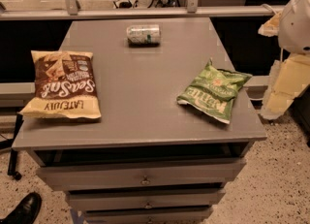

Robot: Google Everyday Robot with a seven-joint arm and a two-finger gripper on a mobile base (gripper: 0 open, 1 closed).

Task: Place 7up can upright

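Camera view shows the small silvery-white metal 7up can [143, 34] on its side at the far end of the grey drawer table [140, 92], my gripper [285, 89] far right, fully open, so I judge reaching comes next.

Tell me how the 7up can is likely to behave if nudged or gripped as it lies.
The 7up can lies on its side on the smooth table, so a nudge would probably roll it. Its rounded metal wall may slip in a loose grasp. The gripper sits off the table's right edge, away from it.
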